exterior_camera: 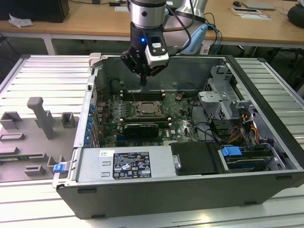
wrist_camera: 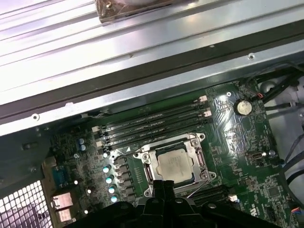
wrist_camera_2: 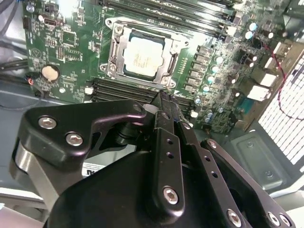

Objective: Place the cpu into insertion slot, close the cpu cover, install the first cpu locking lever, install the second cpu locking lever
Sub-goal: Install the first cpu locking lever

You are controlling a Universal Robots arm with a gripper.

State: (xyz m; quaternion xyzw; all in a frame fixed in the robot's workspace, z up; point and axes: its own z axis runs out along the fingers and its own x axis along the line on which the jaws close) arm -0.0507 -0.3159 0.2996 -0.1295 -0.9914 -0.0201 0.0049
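Gripper (exterior_camera: 143, 81), seemingly shut and empty, hangs above, just beside the seated cpu (wrist_camera_2: 142, 57).

Open PC case (exterior_camera: 266, 142) lies flat on the ribbed metal worktop (exterior_camera: 47, 71). The arm comes down from the top and the claw (exterior_camera: 143, 80) hangs over the motherboard (exterior_camera: 180, 118), just behind the socket, fingers pinched to a point, touching nothing. The cpu (exterior_camera: 149, 110) sits in the socket with the cpu cover (exterior_camera: 161, 111) framing it. Black card (exterior_camera: 140, 128) lies just in front. Grey fixture blocks (exterior_camera: 40, 121) stand at the exterior view's left.
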